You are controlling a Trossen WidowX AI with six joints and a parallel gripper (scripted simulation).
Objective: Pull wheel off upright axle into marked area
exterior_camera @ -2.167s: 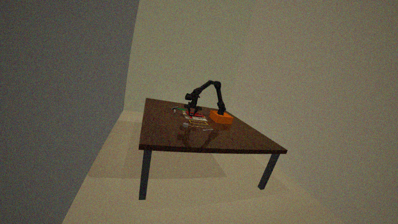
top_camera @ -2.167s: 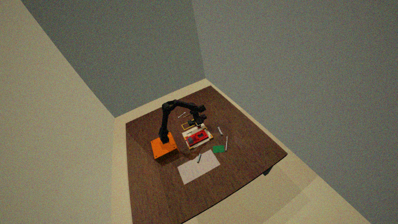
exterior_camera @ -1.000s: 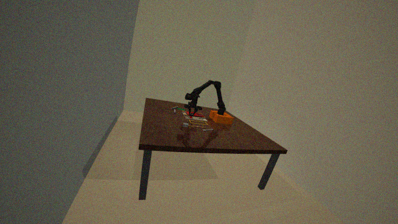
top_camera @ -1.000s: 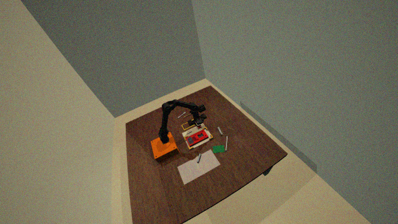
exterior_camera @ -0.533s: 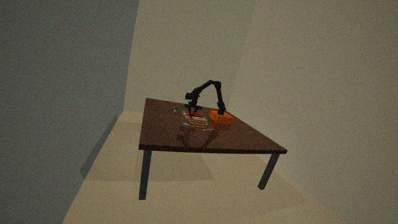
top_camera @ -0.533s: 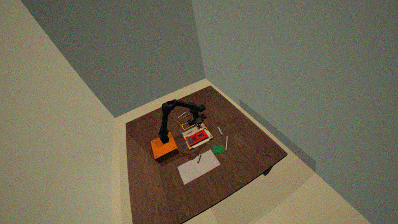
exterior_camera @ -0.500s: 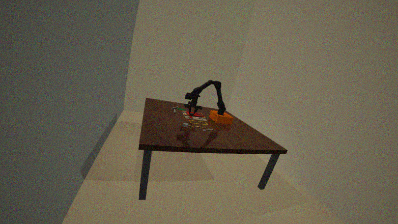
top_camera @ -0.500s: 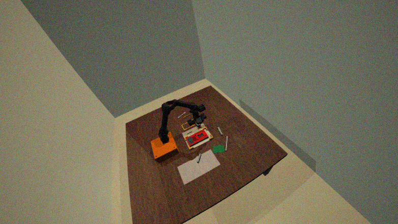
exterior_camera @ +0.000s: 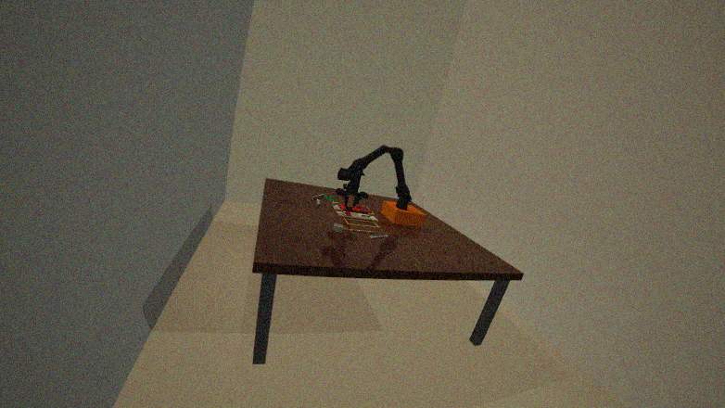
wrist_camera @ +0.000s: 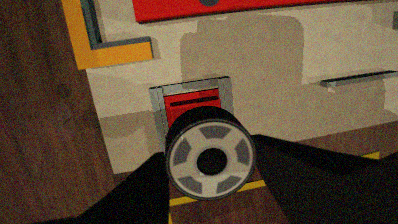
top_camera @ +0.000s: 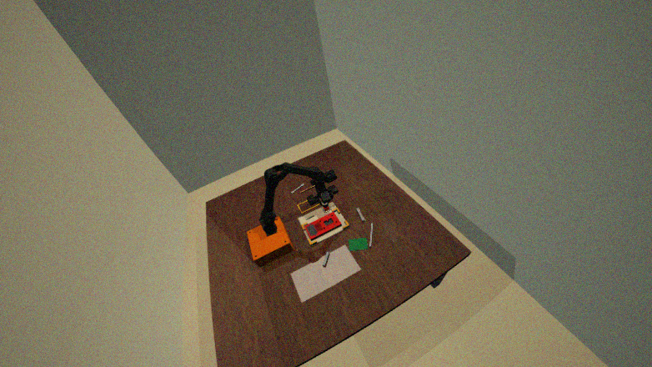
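Observation:
The wheel, with a black tyre, silver spokes and a dark round hub hole, is upright-facing between my fingertips in the wrist view. My gripper is shut on it, one finger at each side. A red block in a grey bracket shows partly behind the wheel. The axle is hidden, and I cannot tell whether the wheel is still around it. The marked area, a yellow outline, lies on the table beside the board, partly hidden by the wheel and fingers in the wrist view.
The cream board carries a red panel and an orange corner bracket. My arm stands on an orange base. A pale sheet, a green card and several thin rods lie around.

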